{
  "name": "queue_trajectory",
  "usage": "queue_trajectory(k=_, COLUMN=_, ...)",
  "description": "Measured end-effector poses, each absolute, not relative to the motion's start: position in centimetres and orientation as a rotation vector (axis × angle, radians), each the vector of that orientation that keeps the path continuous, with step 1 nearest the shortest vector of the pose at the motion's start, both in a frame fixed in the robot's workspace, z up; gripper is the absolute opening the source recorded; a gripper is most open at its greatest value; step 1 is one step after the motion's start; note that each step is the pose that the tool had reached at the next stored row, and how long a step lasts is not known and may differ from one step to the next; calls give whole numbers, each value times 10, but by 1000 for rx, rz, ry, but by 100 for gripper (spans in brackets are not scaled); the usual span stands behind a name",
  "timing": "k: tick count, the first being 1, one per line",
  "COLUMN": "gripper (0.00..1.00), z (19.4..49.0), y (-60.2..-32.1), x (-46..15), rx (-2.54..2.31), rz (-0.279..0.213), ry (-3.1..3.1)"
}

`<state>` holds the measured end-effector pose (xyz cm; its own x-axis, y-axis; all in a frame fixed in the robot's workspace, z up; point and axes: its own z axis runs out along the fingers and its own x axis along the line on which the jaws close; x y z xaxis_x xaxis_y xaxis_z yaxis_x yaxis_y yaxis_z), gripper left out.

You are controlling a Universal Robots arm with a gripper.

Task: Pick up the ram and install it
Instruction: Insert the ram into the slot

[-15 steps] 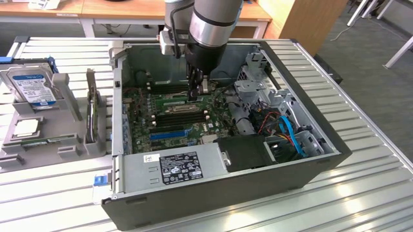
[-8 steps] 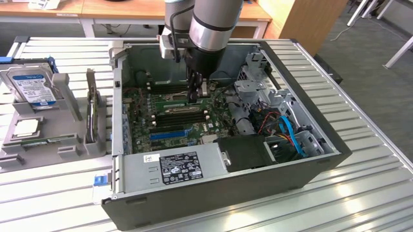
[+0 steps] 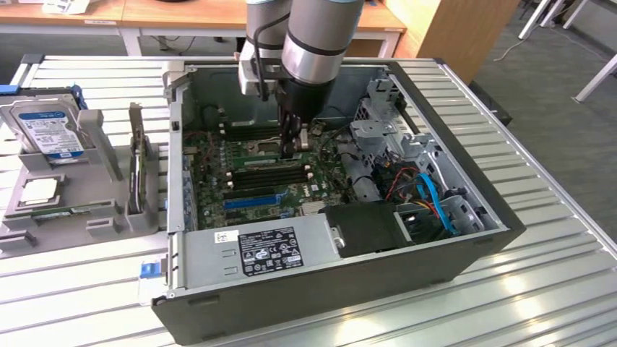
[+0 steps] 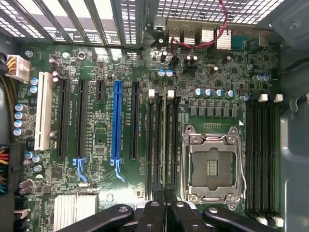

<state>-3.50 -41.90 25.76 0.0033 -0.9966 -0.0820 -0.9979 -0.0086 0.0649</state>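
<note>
The end effector (image 4: 164,215) is pinching the ram (image 4: 167,145) edge-on, its fingers pressed nearly together, holding it at a motherboard (image 4: 96,140) memory slot beside the CPU socket (image 4: 210,166).

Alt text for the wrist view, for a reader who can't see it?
The gripper, fingers shut, sits just over the memory slots beside the open, empty CPU socket on a green motherboard. A blue expansion slot stands among black ones.
</note>
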Motion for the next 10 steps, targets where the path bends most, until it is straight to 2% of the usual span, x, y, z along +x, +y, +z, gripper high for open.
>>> queue_trajectory(k=10, gripper=12, z=257, y=-419, x=-33, rx=-2217, rz=163, ry=2204)
